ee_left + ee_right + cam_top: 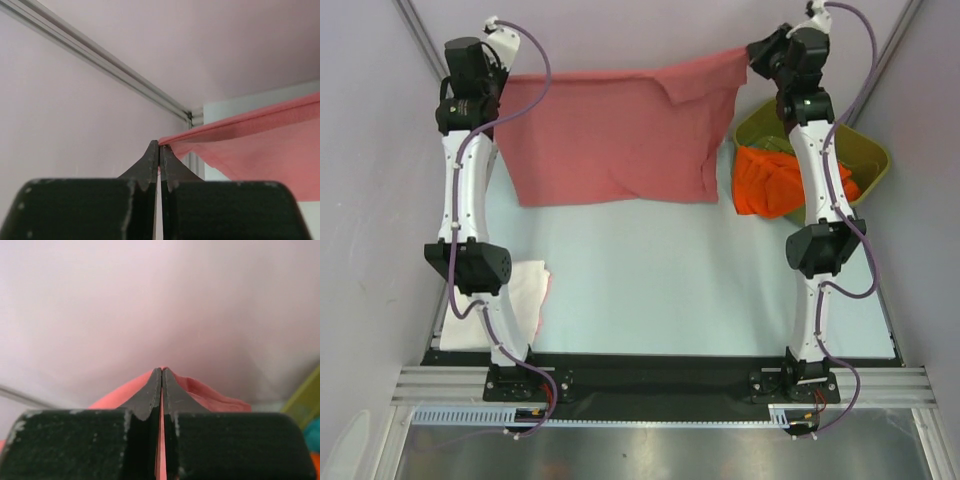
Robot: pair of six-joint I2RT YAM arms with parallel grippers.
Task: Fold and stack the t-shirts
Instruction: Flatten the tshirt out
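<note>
Bench [670,290]: pale, far half in use.
Salmon-red t-shirt [610,140]: stretched across far end, hem toward you.
L end effector [159,146]: clamped on shirt's left corner.
R end effector [162,371]: clamped on right corner.
Your move: hold both corners level & taut, lower together. Right side looks creased, so pull that out first.

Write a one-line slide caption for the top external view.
Left pincer and right pincer, both shut, hold the salmon-red t-shirt stretched between them over the table.
</note>
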